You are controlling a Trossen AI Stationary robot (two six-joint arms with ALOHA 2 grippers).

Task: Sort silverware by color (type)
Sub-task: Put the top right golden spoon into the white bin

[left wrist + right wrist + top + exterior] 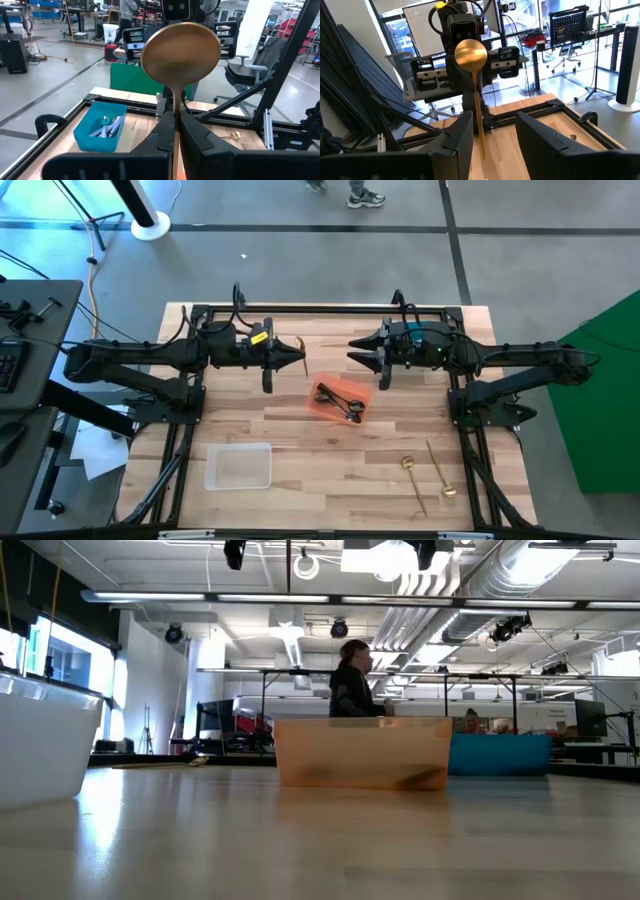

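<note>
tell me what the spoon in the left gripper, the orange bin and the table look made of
Spoon: likely metal with a gold finish, its smooth bowl giving a soft sheen; clamped by the shut left gripper.
Orange bin: looks like thin plastic, translucent in the low view.
Table: wood, pale planks with visible grain and joints.

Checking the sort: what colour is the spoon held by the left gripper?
Gold. The spoon in the left gripper shows best in the left wrist view.
</note>
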